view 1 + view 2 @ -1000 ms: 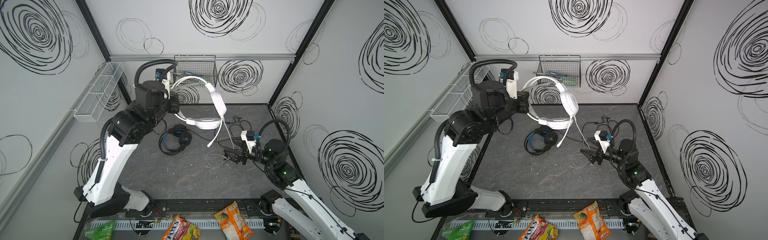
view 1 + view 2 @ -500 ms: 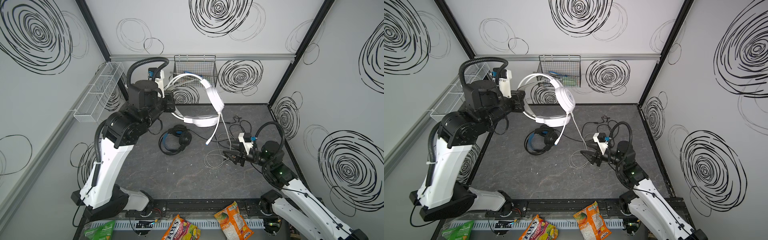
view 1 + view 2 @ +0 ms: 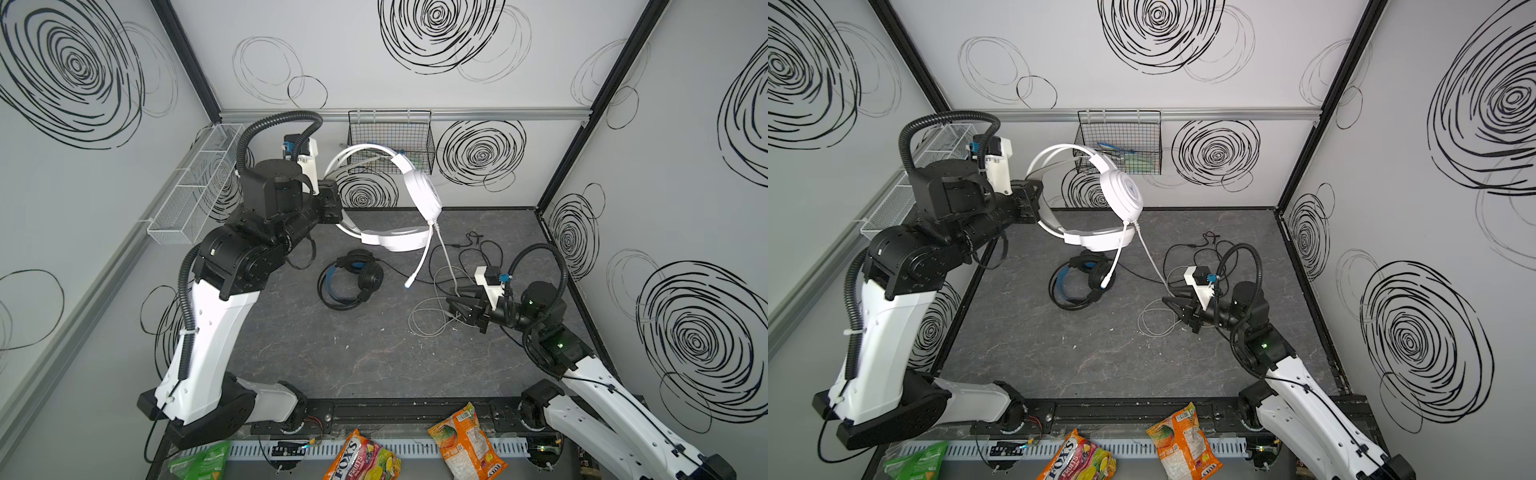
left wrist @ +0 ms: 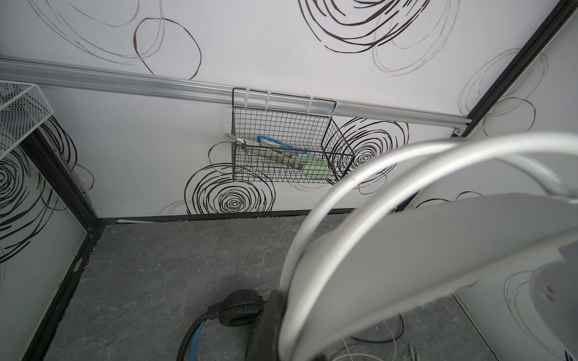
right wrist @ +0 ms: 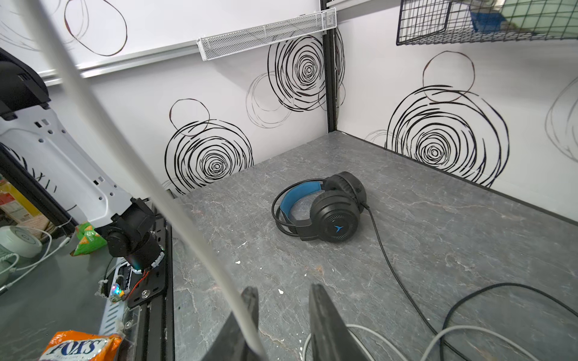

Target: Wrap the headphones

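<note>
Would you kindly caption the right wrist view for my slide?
Right claw beside the white cable; black headphones lie on the table beyond.

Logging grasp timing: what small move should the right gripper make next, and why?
Probably close the right gripper on the white cable. The left gripper holds the white headset aloft, and its cable runs down beside the right gripper's jaws, which stand apart.
</note>
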`<move>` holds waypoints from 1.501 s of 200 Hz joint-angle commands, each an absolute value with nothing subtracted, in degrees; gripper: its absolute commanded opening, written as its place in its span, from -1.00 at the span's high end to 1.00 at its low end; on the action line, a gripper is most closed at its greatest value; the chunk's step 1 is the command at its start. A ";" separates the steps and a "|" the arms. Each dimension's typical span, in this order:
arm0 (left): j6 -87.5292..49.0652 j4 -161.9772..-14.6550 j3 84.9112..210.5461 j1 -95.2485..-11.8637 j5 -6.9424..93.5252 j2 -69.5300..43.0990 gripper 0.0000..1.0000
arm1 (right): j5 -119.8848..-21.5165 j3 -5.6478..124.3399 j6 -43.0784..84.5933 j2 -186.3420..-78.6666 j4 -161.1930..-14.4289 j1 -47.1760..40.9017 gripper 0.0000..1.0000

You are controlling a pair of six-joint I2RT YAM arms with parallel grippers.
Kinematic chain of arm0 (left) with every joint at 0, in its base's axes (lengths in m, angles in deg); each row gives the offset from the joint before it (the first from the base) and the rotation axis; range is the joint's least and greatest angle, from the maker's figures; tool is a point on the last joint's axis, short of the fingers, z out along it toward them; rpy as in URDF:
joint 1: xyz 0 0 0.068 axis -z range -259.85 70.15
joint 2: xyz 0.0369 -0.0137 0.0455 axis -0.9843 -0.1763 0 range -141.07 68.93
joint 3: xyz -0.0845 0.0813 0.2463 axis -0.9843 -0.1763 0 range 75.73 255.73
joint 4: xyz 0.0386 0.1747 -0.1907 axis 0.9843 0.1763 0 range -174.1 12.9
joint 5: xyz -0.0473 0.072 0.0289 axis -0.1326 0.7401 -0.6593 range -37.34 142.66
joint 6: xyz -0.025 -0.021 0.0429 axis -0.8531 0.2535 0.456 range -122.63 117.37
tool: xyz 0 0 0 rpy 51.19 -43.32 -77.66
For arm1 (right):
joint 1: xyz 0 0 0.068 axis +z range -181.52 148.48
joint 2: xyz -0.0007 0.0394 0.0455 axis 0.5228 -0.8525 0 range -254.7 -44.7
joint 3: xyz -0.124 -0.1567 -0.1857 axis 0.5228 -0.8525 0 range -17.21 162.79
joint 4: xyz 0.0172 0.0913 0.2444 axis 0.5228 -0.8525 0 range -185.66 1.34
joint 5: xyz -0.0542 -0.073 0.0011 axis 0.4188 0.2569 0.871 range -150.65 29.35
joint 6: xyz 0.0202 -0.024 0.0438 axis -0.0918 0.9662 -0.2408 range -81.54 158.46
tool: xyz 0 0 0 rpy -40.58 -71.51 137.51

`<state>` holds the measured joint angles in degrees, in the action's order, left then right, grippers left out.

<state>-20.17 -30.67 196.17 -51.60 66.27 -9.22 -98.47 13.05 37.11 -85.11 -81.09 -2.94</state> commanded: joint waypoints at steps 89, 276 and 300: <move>-22.12 -38.95 185.73 -56.87 65.26 -4.08 1.00 | -70.76 27.97 48.81 -82.91 -96.44 -2.20 1.00; -17.83 -43.48 160.11 -36.60 61.11 -1.04 1.00 | -61.01 52.85 71.47 -94.96 -108.21 12.46 1.00; -19.56 -44.78 158.25 -33.77 59.90 -0.73 1.00 | -58.35 52.30 71.37 -96.24 -107.75 14.22 1.00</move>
<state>-16.23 -37.90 158.95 -35.92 62.88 -3.06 -62.34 52.07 70.31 -96.03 -108.26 12.66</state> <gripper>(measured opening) 0.084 0.058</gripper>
